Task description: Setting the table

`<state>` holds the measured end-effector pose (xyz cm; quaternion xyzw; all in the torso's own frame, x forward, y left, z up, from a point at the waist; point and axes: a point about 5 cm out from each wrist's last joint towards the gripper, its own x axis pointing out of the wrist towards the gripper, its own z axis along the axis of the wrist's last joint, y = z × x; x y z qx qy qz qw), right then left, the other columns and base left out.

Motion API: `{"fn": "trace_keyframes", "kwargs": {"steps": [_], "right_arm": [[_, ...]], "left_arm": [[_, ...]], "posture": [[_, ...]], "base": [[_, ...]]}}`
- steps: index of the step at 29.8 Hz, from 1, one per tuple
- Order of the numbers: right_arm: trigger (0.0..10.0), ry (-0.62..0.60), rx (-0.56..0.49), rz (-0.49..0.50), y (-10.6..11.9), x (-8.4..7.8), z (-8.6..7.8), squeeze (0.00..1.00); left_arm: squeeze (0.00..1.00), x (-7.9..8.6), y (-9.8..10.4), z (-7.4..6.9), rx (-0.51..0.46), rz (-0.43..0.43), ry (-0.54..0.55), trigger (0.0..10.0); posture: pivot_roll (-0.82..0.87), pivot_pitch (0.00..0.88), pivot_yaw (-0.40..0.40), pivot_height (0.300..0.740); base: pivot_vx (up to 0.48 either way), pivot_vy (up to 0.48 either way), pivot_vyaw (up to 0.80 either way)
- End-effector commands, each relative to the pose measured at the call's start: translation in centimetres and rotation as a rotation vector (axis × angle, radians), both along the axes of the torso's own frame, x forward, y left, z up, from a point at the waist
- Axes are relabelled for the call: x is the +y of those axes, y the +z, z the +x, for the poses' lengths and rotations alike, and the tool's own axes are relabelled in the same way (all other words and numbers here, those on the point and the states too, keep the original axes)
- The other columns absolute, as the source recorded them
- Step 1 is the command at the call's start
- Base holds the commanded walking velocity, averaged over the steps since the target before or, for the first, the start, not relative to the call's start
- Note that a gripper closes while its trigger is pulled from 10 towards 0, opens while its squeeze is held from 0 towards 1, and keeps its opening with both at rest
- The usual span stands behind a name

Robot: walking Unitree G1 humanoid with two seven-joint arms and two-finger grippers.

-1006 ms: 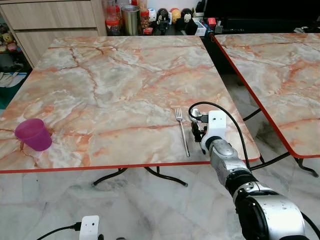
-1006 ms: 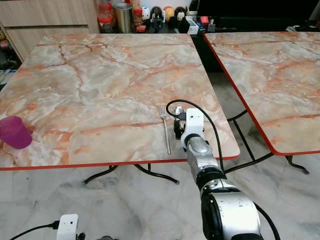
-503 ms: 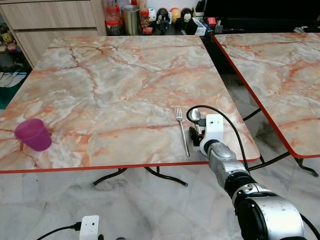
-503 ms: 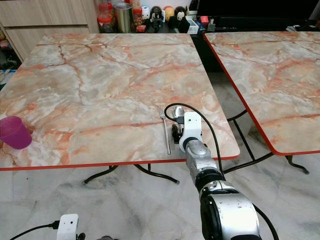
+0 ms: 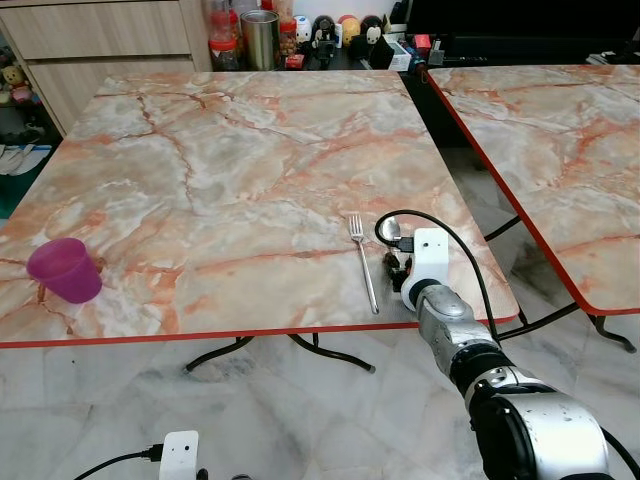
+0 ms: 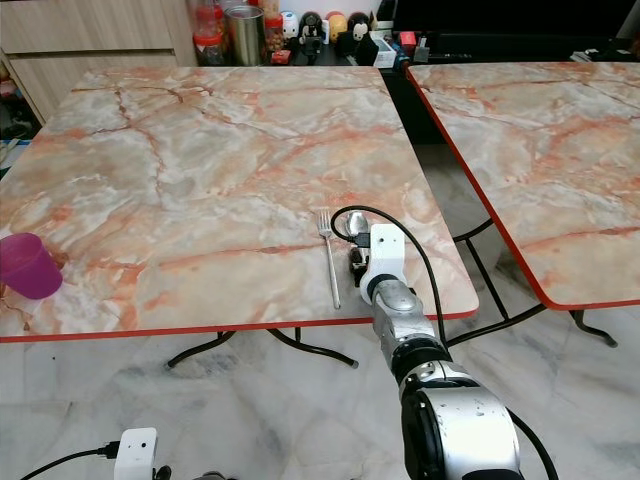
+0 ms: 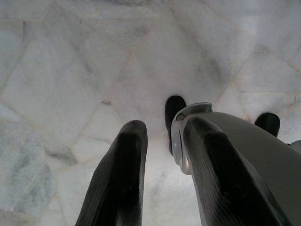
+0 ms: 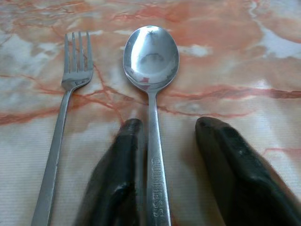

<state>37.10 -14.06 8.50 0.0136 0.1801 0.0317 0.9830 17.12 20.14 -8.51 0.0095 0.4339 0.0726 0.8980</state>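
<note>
On the marble worktop (image 5: 230, 170), near right edge, the right hand (image 8: 162, 188) has come down, fingers apart, around the handle of the spoon (image 8: 151, 75) lying flat beside the fork (image 5: 364, 262): not yet grasped. Purple cup (image 5: 64, 269) stands far left. Spoon handle partly hidden. Left hand (image 7: 162, 183) hangs idle, fingers apart.

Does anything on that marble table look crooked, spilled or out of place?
Nothing stands out. The silver metal fork and silver metal spoon lie side by side near the table's front edge, the right pincer open around the spoon's handle. The purple plastic cup stands upright, unspilled.
</note>
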Motion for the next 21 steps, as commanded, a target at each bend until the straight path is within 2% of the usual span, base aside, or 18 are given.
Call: {"fn": "trace_keyframes", "kwargs": {"steps": [1, 21], "right_arm": [[0.0, 0.006, 0.038, 0.007, -0.86, 0.13, -0.47, 0.0], [0.0, 0.015, 0.031, 0.004, -0.75, 0.27, -0.42, 0.0]], "left_arm": [[0.0, -0.33, -0.64, -1.23, 0.051, -0.017, 0.001, 10.0], [0.0, -0.45, -0.75, -1.38, 0.063, -0.025, -0.003, 10.0]], "posture": [[0.13, 0.114, -0.057, 0.715], [0.13, 0.108, -0.056, 0.715]], "base": [[0.0, 0.0, 0.0], [0.0, 0.0, 0.0]]}}
